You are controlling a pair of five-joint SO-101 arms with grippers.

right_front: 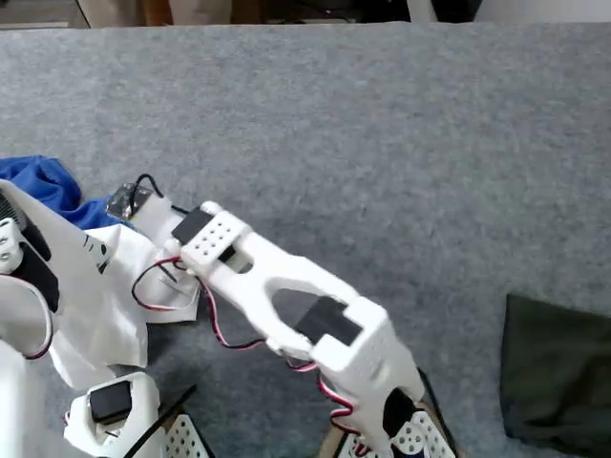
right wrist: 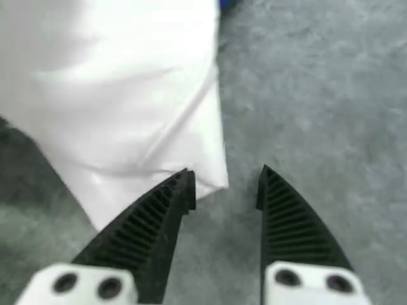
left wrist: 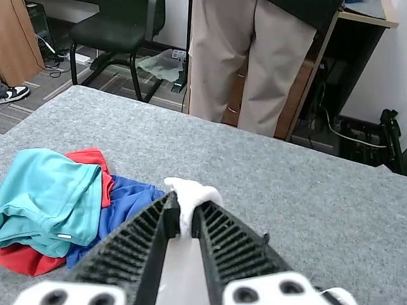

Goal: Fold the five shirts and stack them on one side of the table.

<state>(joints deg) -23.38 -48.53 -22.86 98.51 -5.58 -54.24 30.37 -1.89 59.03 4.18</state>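
Left gripper (left wrist: 183, 206) pinching white shirt (left wrist: 192, 188) | right gripper (right wrist: 226, 175) parted | teal shirt (left wrist: 44, 190) nearby

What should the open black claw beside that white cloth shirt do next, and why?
Probably ease the right gripper forward and close on the white cloth shirt: its jaws stand open at the shirt's corner, while the left gripper pinches another fold.

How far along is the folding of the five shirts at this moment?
Done, it seems: one dark green shirt lies flat with straight edges at one side of the table. In hand: the left hand is shut on the white shirt, and the open right hand hangs at its edge. Left: the teal shirt, red shirt and blue shirt lie crumpled in a heap, unfolded.
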